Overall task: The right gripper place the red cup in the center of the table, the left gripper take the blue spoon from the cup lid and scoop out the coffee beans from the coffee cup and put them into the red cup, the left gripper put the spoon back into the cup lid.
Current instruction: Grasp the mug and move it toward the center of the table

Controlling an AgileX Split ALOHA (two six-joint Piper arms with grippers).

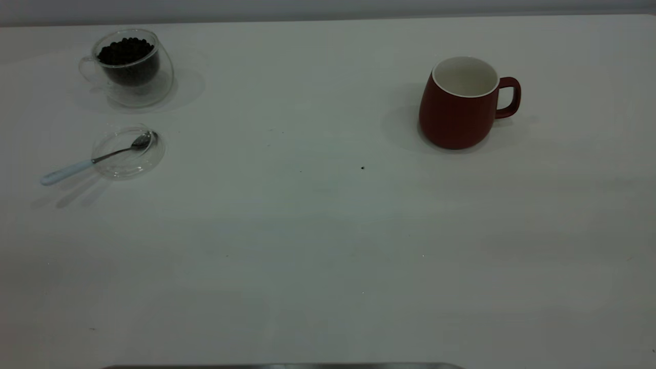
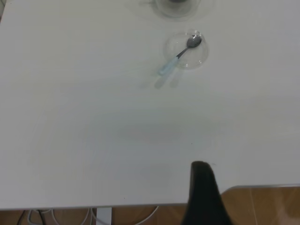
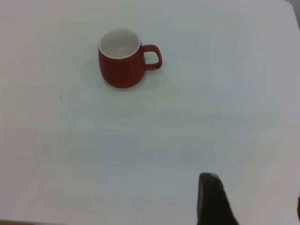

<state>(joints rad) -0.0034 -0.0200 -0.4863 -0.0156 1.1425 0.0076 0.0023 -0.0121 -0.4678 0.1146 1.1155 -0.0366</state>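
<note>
The red cup stands upright and empty at the right of the table, handle to the right. At far left the clear coffee cup holds a heap of coffee beans. In front of it lies the cup lid. The blue spoon rests with its bowl in the lid and its pale handle out over the table. Neither arm shows in the exterior view. My left gripper and right gripper hang open and empty near the table's front edge, far from everything.
A tiny dark speck lies near the table's middle. In the left wrist view the table's edge ends over a wooden floor with white cables. A grey strip runs along the bottom of the exterior view.
</note>
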